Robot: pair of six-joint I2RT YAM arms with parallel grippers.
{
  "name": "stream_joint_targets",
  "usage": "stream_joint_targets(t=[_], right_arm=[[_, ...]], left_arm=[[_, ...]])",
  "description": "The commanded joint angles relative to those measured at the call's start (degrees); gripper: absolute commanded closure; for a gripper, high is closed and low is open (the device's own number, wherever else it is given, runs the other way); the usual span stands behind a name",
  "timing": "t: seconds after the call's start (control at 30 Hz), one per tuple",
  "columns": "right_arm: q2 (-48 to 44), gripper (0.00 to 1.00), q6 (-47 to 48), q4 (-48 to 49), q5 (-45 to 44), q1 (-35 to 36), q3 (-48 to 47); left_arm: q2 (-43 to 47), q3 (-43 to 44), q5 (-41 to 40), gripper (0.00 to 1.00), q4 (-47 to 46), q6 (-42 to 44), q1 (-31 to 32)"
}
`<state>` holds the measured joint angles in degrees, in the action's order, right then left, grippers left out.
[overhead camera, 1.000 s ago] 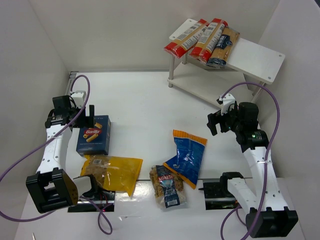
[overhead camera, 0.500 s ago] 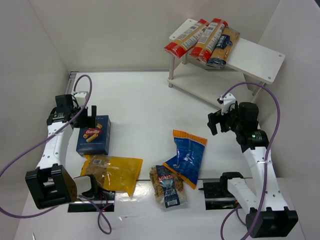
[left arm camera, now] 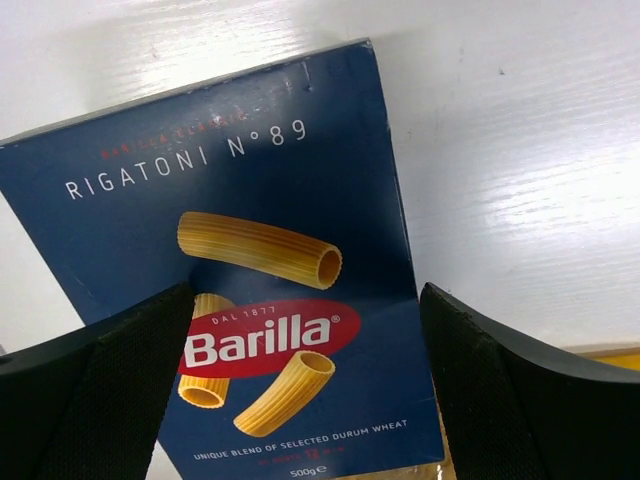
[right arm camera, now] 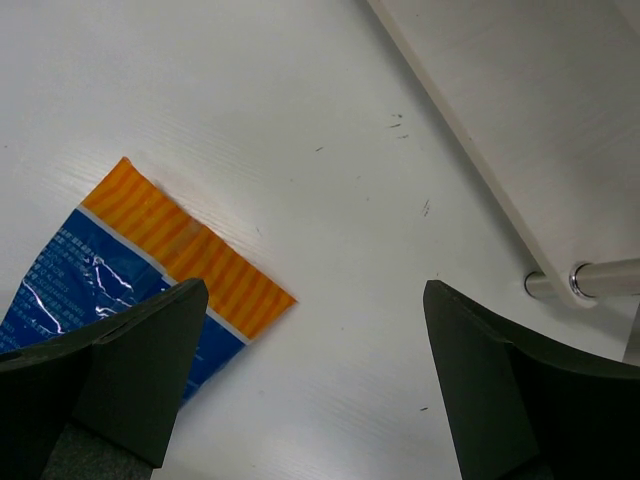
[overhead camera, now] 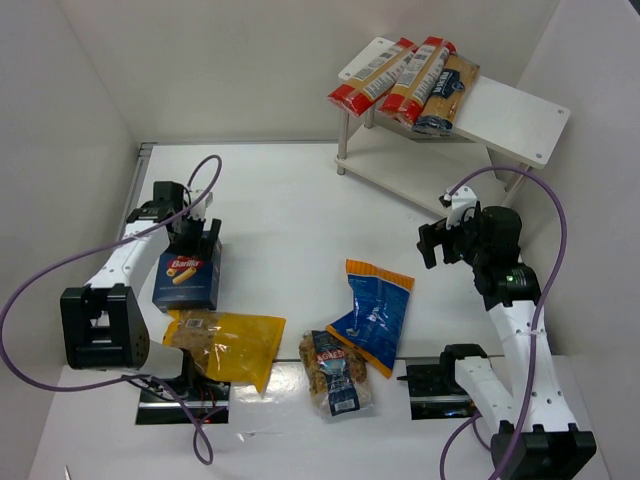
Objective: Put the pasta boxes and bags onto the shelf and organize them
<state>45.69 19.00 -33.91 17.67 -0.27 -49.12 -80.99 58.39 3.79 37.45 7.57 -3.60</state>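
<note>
Looking over my white table [overhead camera: 290,200] between white walls [overhead camera: 250,70], I see left gripper [overhead camera: 200,243] and right gripper [overhead camera: 432,245] spread; box [overhead camera: 187,285] partly hidden.

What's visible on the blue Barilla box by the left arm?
The pasta box is dark blue cardboard, printed Rigatoni No 89, with a red oval Barilla logo and pictured yellow tubes. It lies flat, face up, on the white table. The left gripper hovers over it with jaws open, not gripping. The box's near end reaches the yellow bag.

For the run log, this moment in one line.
left tool open over Barilla rigatoni box | right tool open near blue bag
</note>
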Motion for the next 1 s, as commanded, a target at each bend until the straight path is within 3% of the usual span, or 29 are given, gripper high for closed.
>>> stream_joint_targets(t=[0.0,0.5,0.8,0.97], right_arm=[[-2.18,0.03,0.59,2.45,1.57,-0.34,0.34],[-2.19,0.03,1.12,1.92,2.63,0.8,0.34],[-2.71,0.02,1.12,1.92,2.11,1.94,0.34],[-2.1,0.02,1.12,1.92,1.58,1.94,0.34]], left_arm=[[-0.92,1.9,-2.99,0.01,0.43,0.25,1.48],[-11.46,1.11,-19.43,0.01,-1.5,-3.44,12.82],[-17.88,7.17,-20.84,0.01,-4.76,-2.65,24.77],[-21.4,11.03,-16.46,0.01,-5.55,-0.46,28.81]])
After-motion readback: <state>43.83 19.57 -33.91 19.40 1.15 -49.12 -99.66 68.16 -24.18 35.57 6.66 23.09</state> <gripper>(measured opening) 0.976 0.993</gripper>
